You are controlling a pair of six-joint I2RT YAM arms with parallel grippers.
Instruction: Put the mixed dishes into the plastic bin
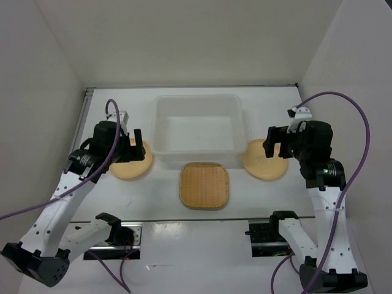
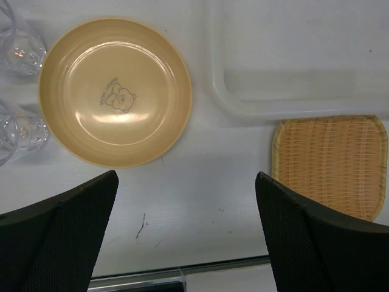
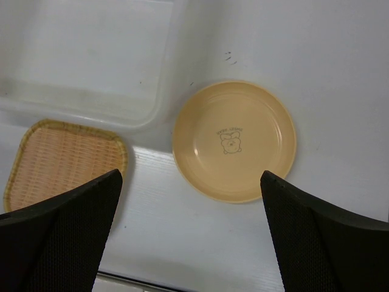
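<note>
Five dishes wait on the table (image 1: 153, 196) and none is in the plastic bin (image 1: 196, 125), which sits at the far middle with nothing inside. Both arms hang above the table with nothing held: the left gripper (image 2: 185, 179) has its jaws spread wide, and so does the right gripper (image 3: 189, 176). Under the left one lies the left plate (image 2: 115, 91), near the bin's left corner, with one clear cup (image 2: 18, 45) and a second cup (image 2: 21, 131) just beside its outer edge. The right plate (image 3: 234, 140) lies near the bin's other corner. Between the plates, the wicker tray (image 1: 204, 185) lies close against the bin's near wall.

I'd call this the very first step, each arm lining up on a plate. The next move looks fiddly. A finger must drop over the shallow rim, pinch it, lift, and then clear the bin wall.
</note>
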